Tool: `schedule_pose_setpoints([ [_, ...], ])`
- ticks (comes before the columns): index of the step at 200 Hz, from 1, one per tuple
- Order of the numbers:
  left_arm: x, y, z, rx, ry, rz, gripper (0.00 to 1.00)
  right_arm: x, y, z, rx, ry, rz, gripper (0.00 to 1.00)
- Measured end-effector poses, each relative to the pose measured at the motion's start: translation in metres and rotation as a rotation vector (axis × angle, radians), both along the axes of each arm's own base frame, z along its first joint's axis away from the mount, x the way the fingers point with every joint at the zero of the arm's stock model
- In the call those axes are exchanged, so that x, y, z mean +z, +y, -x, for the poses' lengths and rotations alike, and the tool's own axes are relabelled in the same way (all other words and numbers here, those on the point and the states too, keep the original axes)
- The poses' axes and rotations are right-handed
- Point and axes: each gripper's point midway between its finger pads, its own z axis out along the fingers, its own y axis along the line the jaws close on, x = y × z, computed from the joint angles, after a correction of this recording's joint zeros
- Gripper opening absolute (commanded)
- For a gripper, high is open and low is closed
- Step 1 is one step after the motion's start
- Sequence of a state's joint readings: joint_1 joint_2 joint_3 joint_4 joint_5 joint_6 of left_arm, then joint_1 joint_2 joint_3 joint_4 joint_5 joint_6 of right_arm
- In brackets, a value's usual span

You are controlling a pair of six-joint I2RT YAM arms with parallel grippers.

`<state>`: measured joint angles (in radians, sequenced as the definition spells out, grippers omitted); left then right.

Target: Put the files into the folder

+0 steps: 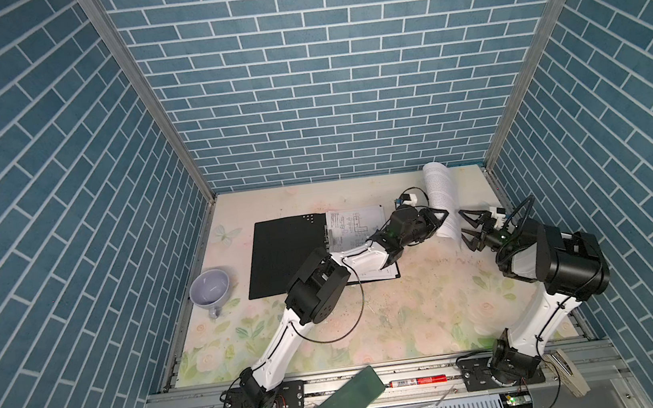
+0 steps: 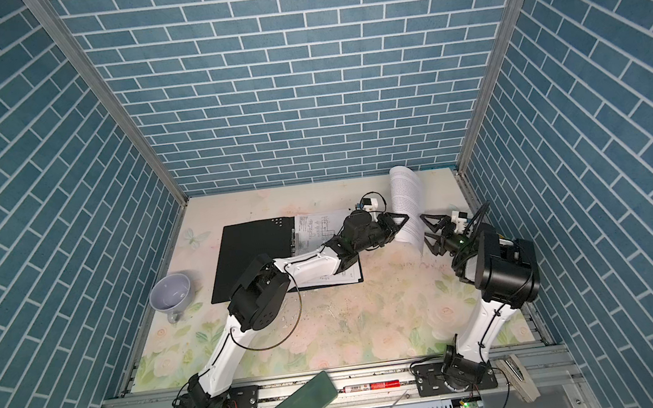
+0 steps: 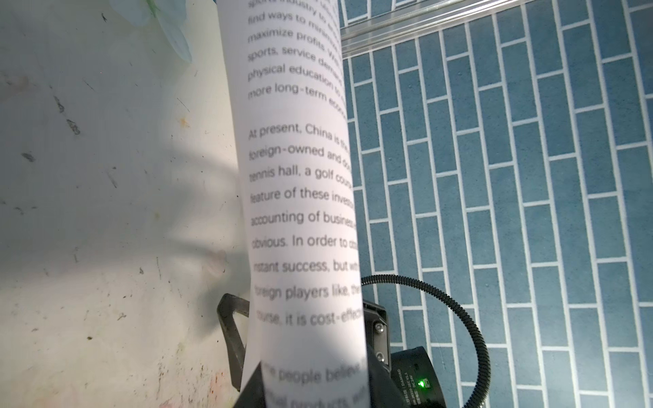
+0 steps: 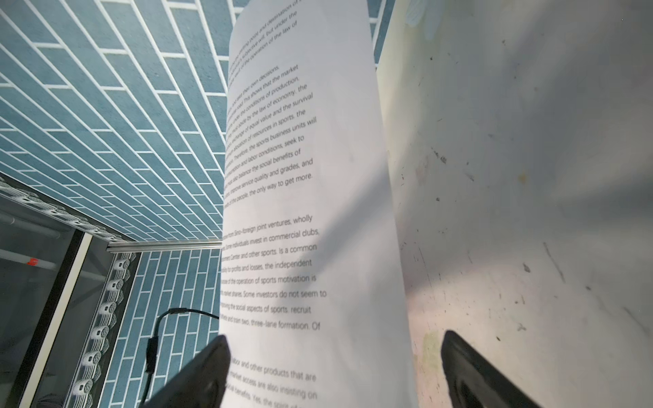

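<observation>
The folder (image 1: 284, 256) (image 2: 251, 259) lies open on the table with its black inside up. A white sheet with line drawings (image 1: 354, 225) (image 2: 319, 227) rests on its right half, partly under my left arm. My left gripper (image 1: 445, 217) (image 2: 402, 221) (image 3: 314, 388) is shut on the lower edge of a printed text sheet (image 1: 440, 188) (image 2: 407, 191) (image 3: 300, 176) (image 4: 318, 212), which stands curled above the table's back right. My right gripper (image 1: 464, 226) (image 2: 424, 229) (image 4: 334, 353) is open, its fingers straddling that sheet's other edge without pinching it.
A lilac cup (image 1: 209, 287) sits left of the folder. On the front rail lie a dark green slab (image 1: 345, 404), a red marker (image 1: 416, 381) and a wooden block (image 1: 569, 370). Blue brick walls close in the back and both sides.
</observation>
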<state>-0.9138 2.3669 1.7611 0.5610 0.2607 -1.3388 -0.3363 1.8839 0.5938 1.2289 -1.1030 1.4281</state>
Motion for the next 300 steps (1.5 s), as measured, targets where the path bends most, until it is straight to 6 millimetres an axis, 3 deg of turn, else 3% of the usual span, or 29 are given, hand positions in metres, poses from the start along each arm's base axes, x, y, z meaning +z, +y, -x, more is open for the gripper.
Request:
schedule_pose_setpoints([
  [50,0.002,-0.001,0.003,-0.007,-0.007,0.013,0.38,0.008,0.0,-0.002,-0.002,-0.018,-0.036,0.82],
  [96,-0.01,0.002,0.006,-0.007,0.011,-0.007,0.38,0.01,0.0,-0.002,-0.003,-0.012,-0.05,0.68],
  [176,-0.035,0.014,0.007,0.002,0.041,-0.059,0.38,0.011,0.0,-0.001,-0.002,0.013,-0.044,0.61],
  [300,-0.047,0.02,0.007,-0.021,0.064,-0.117,0.38,0.01,0.0,-0.002,0.0,0.04,-0.033,0.4],
])
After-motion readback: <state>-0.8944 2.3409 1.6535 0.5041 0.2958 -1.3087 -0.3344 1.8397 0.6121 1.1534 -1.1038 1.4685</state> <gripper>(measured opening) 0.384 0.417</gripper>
